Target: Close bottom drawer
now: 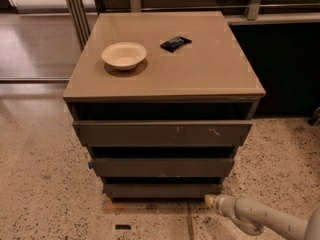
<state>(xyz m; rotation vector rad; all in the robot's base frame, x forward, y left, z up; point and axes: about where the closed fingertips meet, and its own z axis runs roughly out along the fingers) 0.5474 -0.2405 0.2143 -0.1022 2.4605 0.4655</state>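
The bottom drawer (162, 189) is the lowest and narrowest dark grey-brown front of the cabinet, just above the floor. It stands a little proud of the cabinet body. Above it are the mid-width front (162, 167) and the widest front with pale scratches (162, 133). My gripper (211, 201) is at the tip of the pale arm reaching in from the lower right. It sits low at the floor, just off the bottom drawer's right front corner.
A cream bowl (124, 55) and a small dark packet (175, 43) lie on the tan cabinet top (210, 69). Speckled floor lies in front, with a small dark scrap (122, 227) on it. Metal frame legs (77, 9) stand behind left.
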